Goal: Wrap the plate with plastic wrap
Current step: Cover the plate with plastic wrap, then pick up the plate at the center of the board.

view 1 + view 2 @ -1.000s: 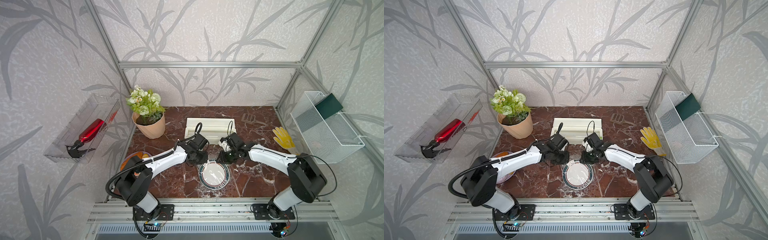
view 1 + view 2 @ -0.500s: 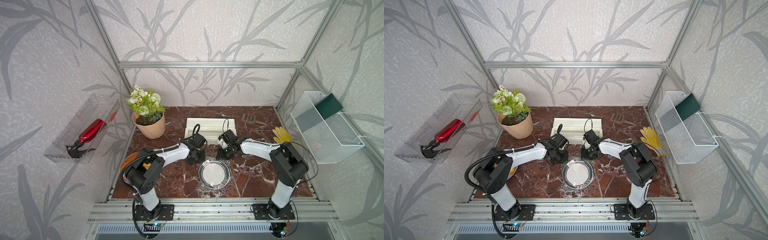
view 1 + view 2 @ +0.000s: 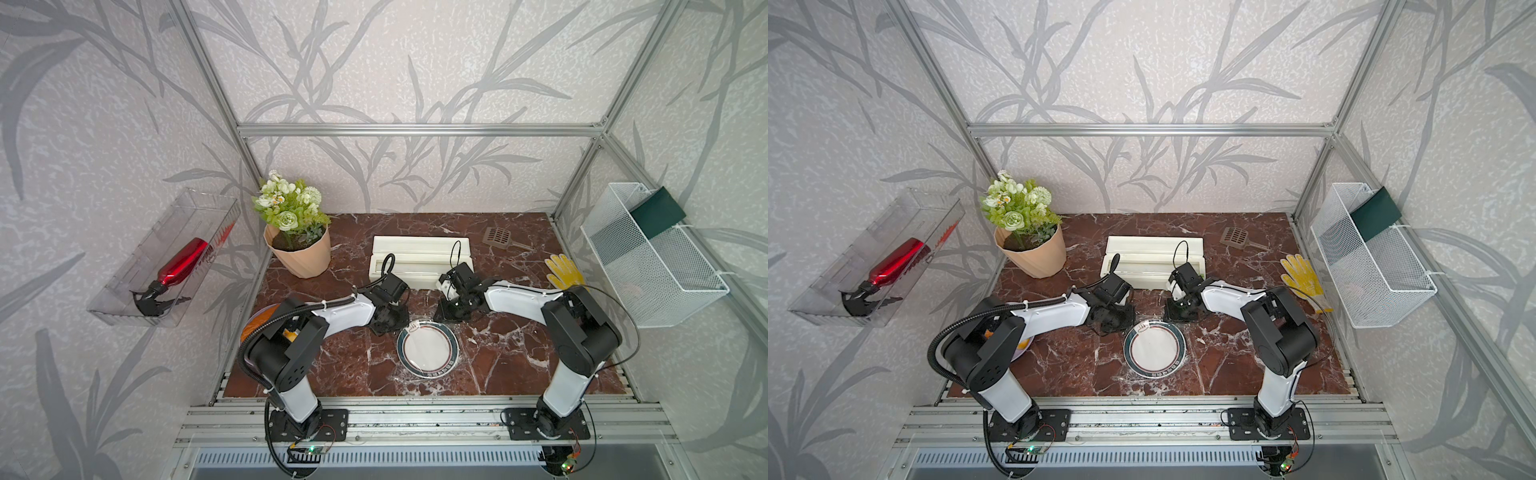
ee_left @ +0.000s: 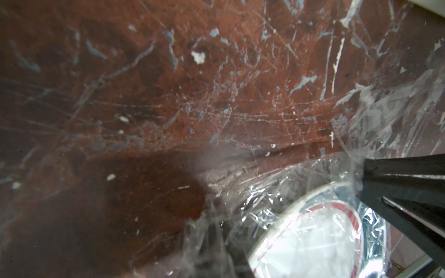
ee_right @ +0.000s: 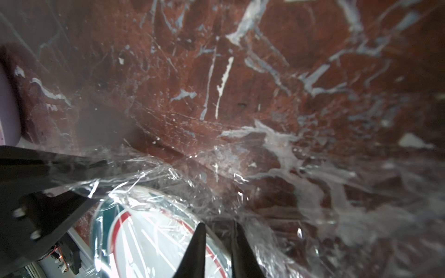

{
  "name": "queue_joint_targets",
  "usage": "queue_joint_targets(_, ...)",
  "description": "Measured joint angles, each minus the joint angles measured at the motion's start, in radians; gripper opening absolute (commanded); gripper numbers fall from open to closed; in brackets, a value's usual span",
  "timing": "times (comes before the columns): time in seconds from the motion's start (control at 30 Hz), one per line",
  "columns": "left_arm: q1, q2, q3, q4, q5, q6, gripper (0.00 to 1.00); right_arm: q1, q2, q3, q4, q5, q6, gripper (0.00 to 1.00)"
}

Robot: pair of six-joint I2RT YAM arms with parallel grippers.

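Near centre of the table (image 3: 353, 365): plate (image 3: 400, 348) lies flat, wrap (image 4: 260, 192) crinkled over it and spilling onto the marble on the far side.

Left gripper (image 3: 390, 325): jaws together, tips down just beside the plate's far-left rim. Film bunches round them in the left wrist view. Whether a fold is pinched, I cannot tell.

Right gripper (image 5: 218, 228): tips a sliver apart, set at the far-right rim, film stretched across in front of them. Nothing visibly clamped between.

Key relation: the plate lies to the near side of both my grippers, with the far arc of its rim between them. It is round, so it has no long axis of its own. The line that matters is the loose far edge of the film, running left to right along that rim from one gripper to the other. Both arms are about equally close. The right tips look to overlap the rim; the left stands just off it, on the table.

Judgement: top face is covered, far edge not yet tucked. The next move probably presses or draws this edge down and under the rim, so both grippers would work toward the near side and downward.

Risks: film may cling to my fingers and lift off on retreat. An uneven pull from one side could slide the plate sideways.
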Motion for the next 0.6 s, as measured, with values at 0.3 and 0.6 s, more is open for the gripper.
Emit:
queue_joint_targets(0.3,0.000,-0.020,-0.022,-0.009,0.012,-0.006,0.09,-0.001,-0.174,0.002,-0.072,0.029,-0.009,0.32)
queue_joint_targets(0.6,0.000,-0.022,-0.023,-0.011,0.014,-0.008,0.09,0.006,-0.496,-0.294,-0.082,0.030,0.146,0.37)
